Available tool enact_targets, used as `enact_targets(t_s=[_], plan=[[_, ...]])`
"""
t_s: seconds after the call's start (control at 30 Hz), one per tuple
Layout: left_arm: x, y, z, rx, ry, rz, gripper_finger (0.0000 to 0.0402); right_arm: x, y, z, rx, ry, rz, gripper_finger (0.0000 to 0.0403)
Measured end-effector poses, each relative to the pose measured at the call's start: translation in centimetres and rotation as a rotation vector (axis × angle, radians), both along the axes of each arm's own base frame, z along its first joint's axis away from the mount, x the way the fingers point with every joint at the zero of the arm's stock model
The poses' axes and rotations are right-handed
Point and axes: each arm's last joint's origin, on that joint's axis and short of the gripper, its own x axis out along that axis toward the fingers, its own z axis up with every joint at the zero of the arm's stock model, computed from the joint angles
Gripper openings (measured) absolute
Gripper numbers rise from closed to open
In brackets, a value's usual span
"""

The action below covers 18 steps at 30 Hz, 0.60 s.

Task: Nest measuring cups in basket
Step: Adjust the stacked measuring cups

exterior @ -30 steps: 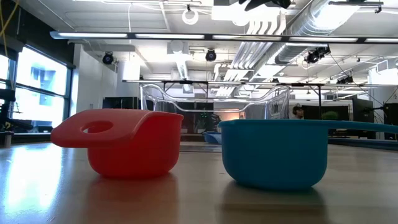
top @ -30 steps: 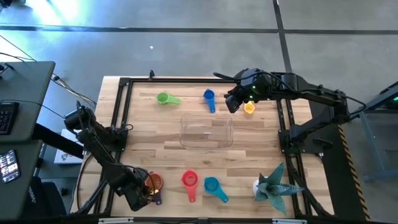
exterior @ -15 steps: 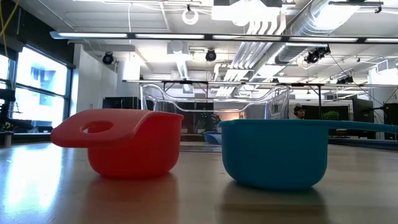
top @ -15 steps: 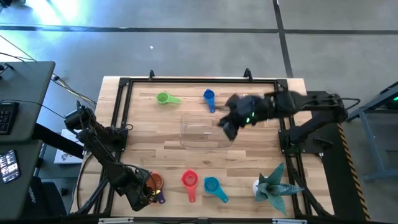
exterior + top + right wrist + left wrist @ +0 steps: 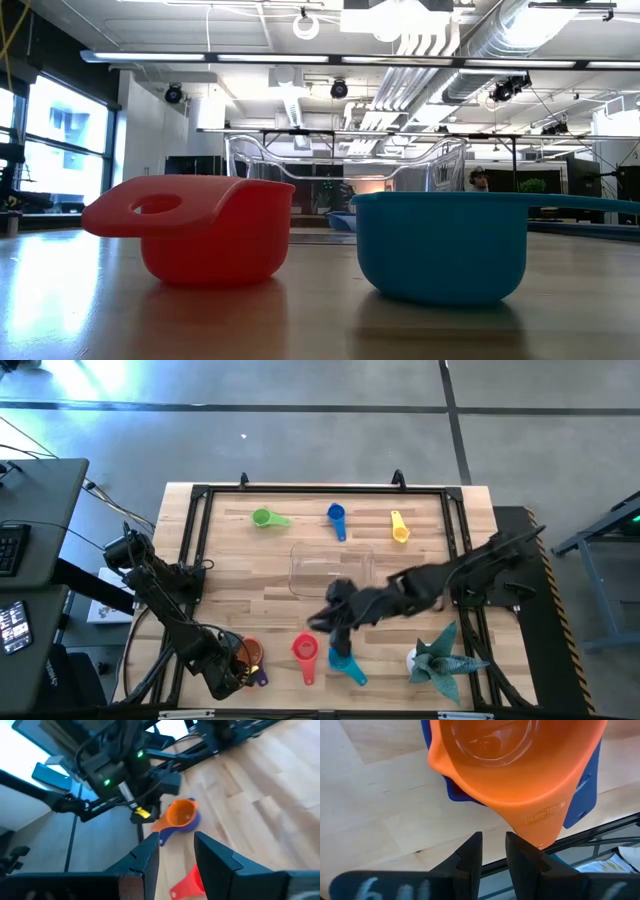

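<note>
In the high view a green cup (image 5: 262, 517), a blue cup (image 5: 336, 516) and a yellow cup (image 5: 399, 528) lie along the far side. The clear basket (image 5: 331, 571) stands mid-table. A red cup (image 5: 304, 650) and a teal cup (image 5: 342, 659) sit near the front edge. An orange cup (image 5: 515, 765) rests inside a dark blue cup (image 5: 580, 800) at the front left. Just behind them is my left gripper (image 5: 493, 837), open by a narrow gap with wood and the black frame showing in it. My right gripper (image 5: 318, 622) hangs open above the table between the basket and the red cup. My left gripper has the free end of the orange cup's handle (image 5: 537, 837) right beside the outer side of one finger (image 5: 520, 852). I cannot tell whether they touch.
A spiky teal-grey plant stands at the front right corner. A black frame (image 5: 195, 560) borders the wooden top. The low view shows the red cup (image 5: 200, 235) and the teal cup (image 5: 440, 245) side by side, with the basket (image 5: 340, 170) behind them.
My right gripper has swung fast from beside the yellow cup at the far right, across the basket, toward the near edge and the red cup, sinking a little and tipping downward. The yellow cup stays on the table. My left gripper has kept still.
</note>
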Motion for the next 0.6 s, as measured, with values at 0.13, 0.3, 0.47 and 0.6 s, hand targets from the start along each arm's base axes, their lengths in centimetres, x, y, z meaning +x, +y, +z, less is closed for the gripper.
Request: enact_targets(t_s=[0.13, 0.3, 0.47, 0.6], plan=[[0.0, 0.0, 0.0, 0.003, 0.000, 0.001, 0.0074, 2.0, 2.0, -2.6, -0.005, -0.005, 0.029, 0.0114], [0.4, 0.4, 0.0, 0.012, -0.005, 0.001, 0.0074, 4.5, 3.6, -6.3, -0.027, 0.008, 0.051, 0.0114], [1.3, 1.1, 0.0, 0.039, -0.034, -0.010, 0.0074, 6.7, 3.9, -9.7, -0.079, 0.009, 0.067, 0.0114], [2.0, 1.7, 0.0, 0.044, -0.044, -0.003, 0.0074, 8.1, 3.4, -12.0, -0.094, 0.035, 0.050, 0.0114]])
